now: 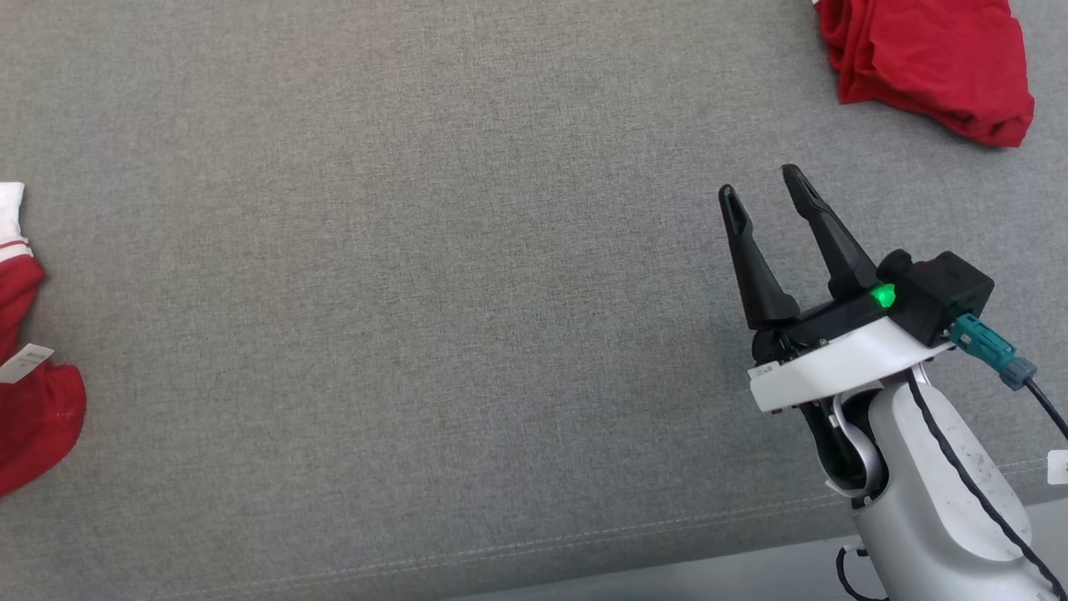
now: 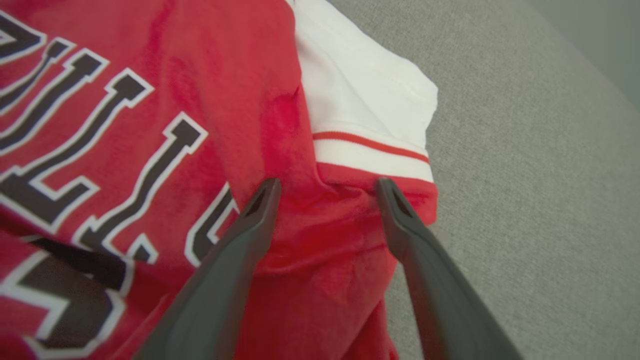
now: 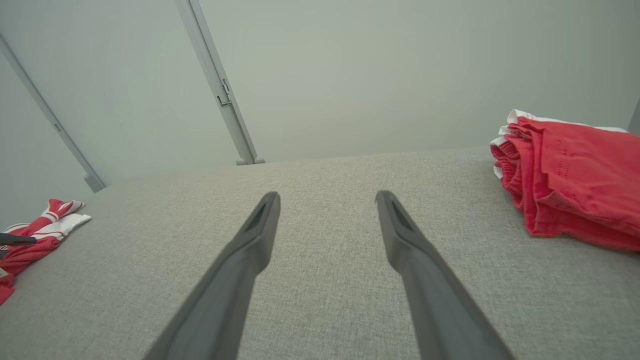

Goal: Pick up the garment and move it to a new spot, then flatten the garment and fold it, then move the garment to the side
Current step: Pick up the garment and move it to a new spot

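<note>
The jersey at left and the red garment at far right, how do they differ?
The jersey carries black lettering and a white sleeve; the red garment looks red with white trim. The jersey lies rumpled; the red garment is folded. The open left gripper points at the jersey; the red garment lies untouched. Both rest on the grey surface.

Wide grey fabric surface (image 1: 417,292) lies open in the middle; the red-and-white garment (image 1: 33,409) bounds it left, a folded red pile (image 1: 926,67) far right

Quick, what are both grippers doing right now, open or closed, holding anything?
Left gripper: open, poised at the red jersey, nothing gripped.
Right gripper: open, empty, above the grey surface.
</note>
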Controlling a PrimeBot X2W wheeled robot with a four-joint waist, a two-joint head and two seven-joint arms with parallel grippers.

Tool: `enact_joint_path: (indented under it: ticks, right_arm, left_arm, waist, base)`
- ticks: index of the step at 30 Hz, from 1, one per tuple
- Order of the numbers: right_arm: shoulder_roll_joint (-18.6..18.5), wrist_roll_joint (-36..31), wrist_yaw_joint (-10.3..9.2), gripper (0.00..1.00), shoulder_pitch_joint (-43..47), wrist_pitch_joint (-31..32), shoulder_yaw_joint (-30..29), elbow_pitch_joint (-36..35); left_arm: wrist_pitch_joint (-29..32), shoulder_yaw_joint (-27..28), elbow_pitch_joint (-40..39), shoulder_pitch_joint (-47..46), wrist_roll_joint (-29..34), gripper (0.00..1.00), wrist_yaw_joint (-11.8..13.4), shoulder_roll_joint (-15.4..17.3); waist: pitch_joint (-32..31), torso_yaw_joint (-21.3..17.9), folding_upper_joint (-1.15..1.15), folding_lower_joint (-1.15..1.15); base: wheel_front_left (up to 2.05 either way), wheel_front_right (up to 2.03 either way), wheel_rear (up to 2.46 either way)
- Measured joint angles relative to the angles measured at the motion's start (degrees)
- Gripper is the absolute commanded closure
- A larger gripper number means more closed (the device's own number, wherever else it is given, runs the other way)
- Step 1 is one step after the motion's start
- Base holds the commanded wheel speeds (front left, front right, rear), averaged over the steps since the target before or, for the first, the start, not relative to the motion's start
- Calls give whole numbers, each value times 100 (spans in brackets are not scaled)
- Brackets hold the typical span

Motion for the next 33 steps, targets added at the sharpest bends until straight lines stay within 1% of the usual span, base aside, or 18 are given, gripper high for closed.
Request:
enact_joint_path:
  ticks: [4,5,6,7,8,9,16,22,28,33]
  right_arm:
    - [7,0,0,0,0,0,-20,47]
    - [9,0,0,0,0,0,-21,62]
    - [10,-1,0,0,0,0,-23,78]
    - [10,-1,0,0,0,0,-26,94]
    - [12,-1,0,0,0,0,-30,109]
    - [15,-1,1,0,0,0,-33,118]
    - [38,-10,7,0,0,0,-66,149]
    - [56,-26,9,0,0,0,-129,158]
    - [89,-26,53,0,1,0,-165,215]
    - [137,-16,55,0,10,0,-194,261]
  left_arm:
    - [260,-56,149,-69,-2,1,18,62]
    - [364,-91,186,-85,-2,12,16,64]
    - [447,-136,213,-88,-2,44,16,63]
    - [489,-170,236,-90,-2,60,16,64]
    - [494,-185,253,-98,-2,93,16,67]
    - [530,-190,261,-113,-3,100,15,69]
    - [521,-201,246,-334,-71,100,-15,68]
    - [318,-312,71,-405,-85,100,-81,49]
    - [146,-644,-370,-680,-86,100,-87,-96]
    - [102,-1249,-1134,-862,-208,100,-87,-287]
  waist:
    - [-24,10,0,0]
    - [-32,14,0,0]
    - [-41,17,0,0]
    - [-50,21,0,0]
    - [-60,26,0,0]
    - [-68,30,0,0]
    - [-132,61,0,0]
    - [-248,74,0,0]
    - [-465,79,0,0]
    - [-701,54,0,0]
  base:
    - [0,0,0]
    - [0,0,0]
    - [0,0,0]
    - [0,0,0]
    - [0,0,0]
    - [0,0,0]
    - [0,0,0]
    - [0,0,0]
    - [0,0,0]
    - [0,0,0]
